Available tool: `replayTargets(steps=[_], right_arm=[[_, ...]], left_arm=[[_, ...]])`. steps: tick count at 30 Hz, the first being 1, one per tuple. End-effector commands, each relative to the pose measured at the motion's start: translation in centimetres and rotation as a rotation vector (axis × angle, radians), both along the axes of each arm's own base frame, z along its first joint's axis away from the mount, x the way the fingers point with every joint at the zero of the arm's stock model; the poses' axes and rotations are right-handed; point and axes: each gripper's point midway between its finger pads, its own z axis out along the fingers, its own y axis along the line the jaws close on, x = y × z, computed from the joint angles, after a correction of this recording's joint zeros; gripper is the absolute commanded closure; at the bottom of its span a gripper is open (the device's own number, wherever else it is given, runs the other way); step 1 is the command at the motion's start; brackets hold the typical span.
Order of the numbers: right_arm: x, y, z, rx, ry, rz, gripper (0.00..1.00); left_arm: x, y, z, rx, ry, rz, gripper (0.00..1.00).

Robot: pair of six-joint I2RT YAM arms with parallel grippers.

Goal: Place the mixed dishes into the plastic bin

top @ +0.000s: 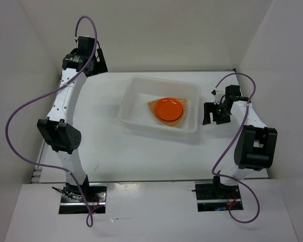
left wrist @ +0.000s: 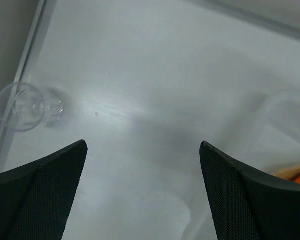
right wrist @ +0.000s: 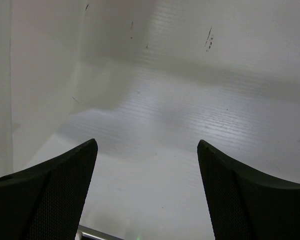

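— The left gripper (left wrist: pixel 143 145) is seen with its fingers spread wide and nothing between them. A clear cup (left wrist: pixel 27 106) is spotted on the table (left wrist: pixel 140 75), ahead and off to its left, well apart.
— And the plastic bin (top: pixel 133 108)?
— The orange plate (top: pixel 168 108) is stacked on the tan woven plate (top: pixel 152 107) inside it. The right gripper (right wrist: pixel 147 142) is parted and empty, just beside the bin's right wall.

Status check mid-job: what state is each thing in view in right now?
Bin: on the table, holding two plates.
Tan plate: flat in the bin, under the orange plate.
Orange plate: in the bin, on the tan plate.
Clear cup: on the table, outside the bin, not held.
Left gripper: open, empty.
Right gripper: open, empty.
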Motion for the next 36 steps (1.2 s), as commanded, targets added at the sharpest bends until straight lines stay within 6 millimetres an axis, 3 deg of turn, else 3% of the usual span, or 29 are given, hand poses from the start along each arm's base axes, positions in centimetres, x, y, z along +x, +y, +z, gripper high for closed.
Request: replayTargets(steps=[1, 3, 4, 6, 12, 18, 25, 30, 36], right_arm=[[0.4, -0.1, 1.0, 0.0, -0.043, 0.009, 0.14], [0.1, -0.3, 0.7, -0.008, -0.032, 0.005, 0.14], [0.1, -0.3, 0.7, -0.008, -0.032, 0.005, 0.14], [0.1, -0.2, 0.4, -0.007, -0.023, 0.005, 0.14], [0.0, -0.4, -0.3, -0.011, 0.0, 0.002, 0.14], [0.0, -0.5, -0.9, -0.015, 0.022, -0.01, 0.14], [-0.1, -0.5, -1.1, -0.013, 0.031, -0.01, 0.14], [-0.1, -0.8, -1.1, -0.013, 0.031, -0.02, 0.14], [-0.1, -0.8, -1.4, -0.012, 0.04, -0.019, 0.14]], left_arm=[[-1.5, 3.8, -4.4, 0.127, 0.111, 0.116, 0.0], [-2.5, 6.8, -4.9, 0.148, 0.094, 0.243, 0.0], [-2.9, 7.7, -7.1, 0.144, 0.119, 0.285, 0.0], [-3.7, 9.7, -8.1, 0.118, 0.109, 0.342, 0.0], [-3.4, 13.8, -9.8, 0.004, 0.113, 0.459, 0.0], [-4.1, 17.6, -13.0, -0.027, 0.193, 0.582, 0.0], [-3.1, 18.3, -17.4, -0.078, 0.277, 0.585, 0.0], [-3.0, 19.1, -18.7, -0.096, 0.305, 0.594, 0.0], [-2.9, 18.8, -21.7, -0.104, 0.367, 0.577, 0.0]])
